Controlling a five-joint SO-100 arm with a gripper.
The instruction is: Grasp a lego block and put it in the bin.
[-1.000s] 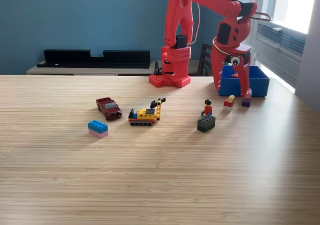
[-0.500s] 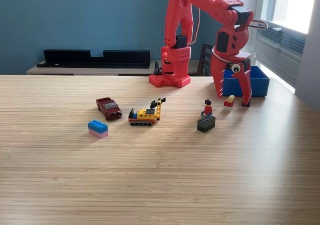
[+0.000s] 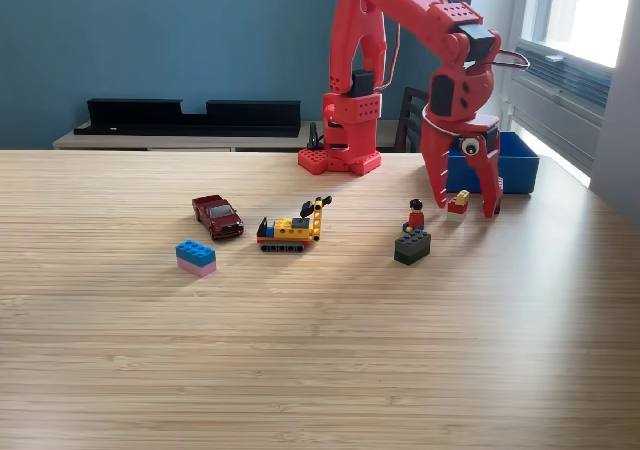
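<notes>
Arm's top is cut off by the frame's upper edge, shoulder visible. The pincer (image 3: 463, 206) hangs in front of the blue bin (image 3: 518, 167) near the worktop's (image 3: 320, 370) far right corner, hiding the bin's left end and a strip of its front wall; bin contents can't be seen from this angle. A small red-and-yellow block (image 3: 459, 203) sits between the pincer's fingers; contact with either finger too small to tell. Something purple behind the right finger is almost fully hidden. Worktop runs out of frame at the near, left and right edges.
</notes>
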